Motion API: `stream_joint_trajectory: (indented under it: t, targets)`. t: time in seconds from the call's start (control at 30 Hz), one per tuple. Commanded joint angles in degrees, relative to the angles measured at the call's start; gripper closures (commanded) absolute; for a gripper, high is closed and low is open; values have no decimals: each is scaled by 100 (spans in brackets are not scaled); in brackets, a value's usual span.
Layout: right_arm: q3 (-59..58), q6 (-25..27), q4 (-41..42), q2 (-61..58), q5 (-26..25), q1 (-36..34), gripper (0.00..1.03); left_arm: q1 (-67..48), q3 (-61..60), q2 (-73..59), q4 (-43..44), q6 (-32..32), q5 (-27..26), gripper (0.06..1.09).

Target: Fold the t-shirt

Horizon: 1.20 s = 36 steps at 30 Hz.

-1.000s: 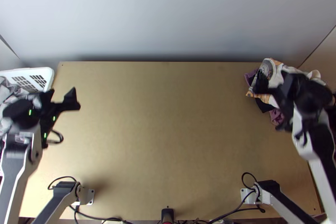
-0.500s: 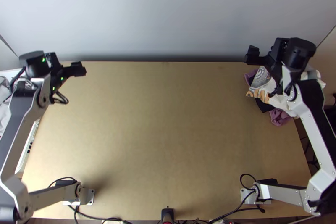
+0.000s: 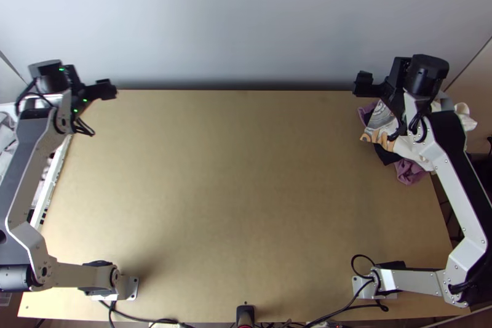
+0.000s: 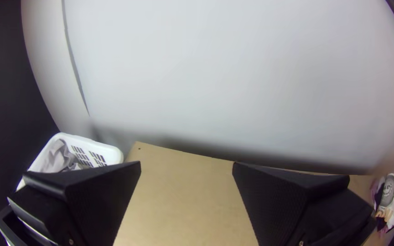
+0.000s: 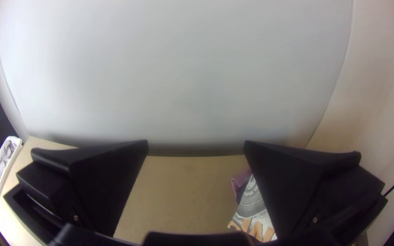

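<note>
At the upper left of the top view, my left gripper (image 3: 101, 89) hangs near the table's back left corner. My left gripper (image 4: 187, 165) stands open in its wrist view, nothing between its fingers. On the right side, my right gripper (image 3: 367, 84) is above the back edge, beside a bunched pile of clothes. Its wrist view shows the right gripper (image 5: 196, 143) open and holding nothing. A white printed cloth (image 3: 393, 134) lies crumpled on top of the pile, partly hidden by the right arm, with purple cloth (image 3: 409, 171) and dark cloth under it.
A white basket (image 4: 108, 152) with grey and white cloth inside stands at the table's left edge, partly under the left arm. The light wooden table (image 3: 246, 174) reaches back to a pale wall (image 3: 246, 20). Cables lie along the near edge by the arm bases.
Both arms have swung up the picture toward the wall: the left from beside the basket, the right from over the clothes pile. More of the white printed cloth is uncovered.
</note>
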<state>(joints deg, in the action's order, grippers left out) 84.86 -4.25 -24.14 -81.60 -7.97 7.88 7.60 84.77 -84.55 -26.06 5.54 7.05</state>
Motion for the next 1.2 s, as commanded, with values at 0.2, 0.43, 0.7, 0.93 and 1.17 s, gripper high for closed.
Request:
stream_joint_trajectory:
  t: [0.2, 0.43, 0.7, 0.93, 1.17]
  targets:
    - [-752, -23, -20, 443, -73, 188, 5, 2158, 22, -536, -83, -378, 7, 11]
    - [-1191, -6, -20, 663, -100, 223, 5, 3327, -119, -1107, -4, -765, -116, 11]
    - [-1393, 38, 32, 821, -109, 267, 5, 4092, -119, -2012, 277, -1081, -309, 11]
    - [-1411, 82, 50, 857, -144, 363, 5, 4233, 31, -2795, 515, -1196, -362, 11]
    - [-1411, 170, 67, 865, -249, 513, 5, 4277, 285, -3656, 515, -1310, -371, 11]
